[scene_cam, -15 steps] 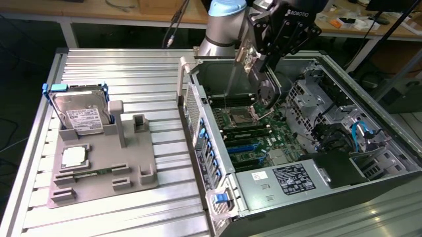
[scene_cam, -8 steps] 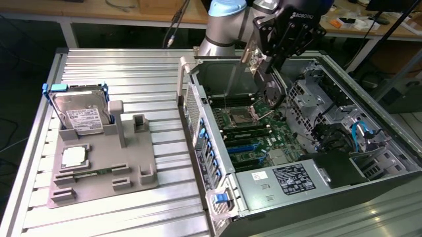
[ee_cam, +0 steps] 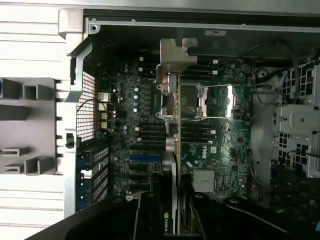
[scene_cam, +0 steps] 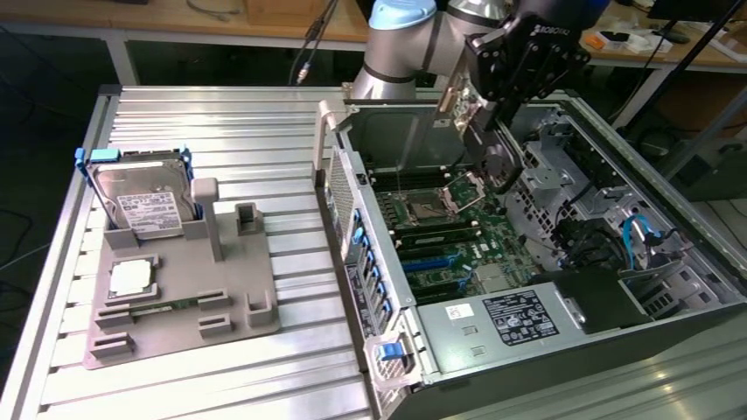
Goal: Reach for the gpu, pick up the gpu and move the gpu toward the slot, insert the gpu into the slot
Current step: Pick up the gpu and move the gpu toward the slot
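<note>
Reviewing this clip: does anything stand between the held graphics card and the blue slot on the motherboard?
Nothing visible does. The end effector holds the graphics card above the motherboard, near the processor socket. The blue slot lies uncovered, a little to one side of the card.

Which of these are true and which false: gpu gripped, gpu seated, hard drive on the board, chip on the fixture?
1. The gripper holds the gpu. True.
2. The gpu sits in the blue slot. False: it hangs above the motherboard, out of the slot.
3. The hard drive lies on the motherboard. False: it stands in the grey fixture outside the computer case.
4. The processor chip lies on the grey fixture. True.
</note>
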### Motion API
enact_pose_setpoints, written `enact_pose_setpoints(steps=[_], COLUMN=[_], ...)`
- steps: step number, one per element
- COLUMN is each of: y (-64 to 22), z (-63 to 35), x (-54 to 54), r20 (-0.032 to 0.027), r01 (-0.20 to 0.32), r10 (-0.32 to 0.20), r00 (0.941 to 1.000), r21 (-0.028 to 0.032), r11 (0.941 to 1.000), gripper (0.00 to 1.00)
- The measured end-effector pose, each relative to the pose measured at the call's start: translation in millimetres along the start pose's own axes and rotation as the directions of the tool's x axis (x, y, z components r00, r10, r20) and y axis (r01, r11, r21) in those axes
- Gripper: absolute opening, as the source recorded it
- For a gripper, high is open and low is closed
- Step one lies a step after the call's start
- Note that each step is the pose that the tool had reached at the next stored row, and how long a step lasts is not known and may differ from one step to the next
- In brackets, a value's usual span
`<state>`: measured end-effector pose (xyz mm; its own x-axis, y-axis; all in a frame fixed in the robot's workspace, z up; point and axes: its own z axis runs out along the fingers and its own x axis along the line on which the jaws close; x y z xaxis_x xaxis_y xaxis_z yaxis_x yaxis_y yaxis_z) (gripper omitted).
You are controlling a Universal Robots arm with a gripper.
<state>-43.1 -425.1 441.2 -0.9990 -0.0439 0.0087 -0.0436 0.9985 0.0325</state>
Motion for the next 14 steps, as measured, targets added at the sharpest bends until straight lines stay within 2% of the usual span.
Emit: enact_pose_setpoints(steps=[10, 14], y=[-1.3, -1.2], z=[1.5, 1.5], x=[-26.5, -26.6], r20=[0.0098, 0.0099], r01=[0.010, 0.010], r10=[-0.010, -0.010], r00=[0.9999, 0.9999], r21=[0.0007, 0.0006], r11=[0.9999, 1.0000], gripper=[0.27, 0.27])
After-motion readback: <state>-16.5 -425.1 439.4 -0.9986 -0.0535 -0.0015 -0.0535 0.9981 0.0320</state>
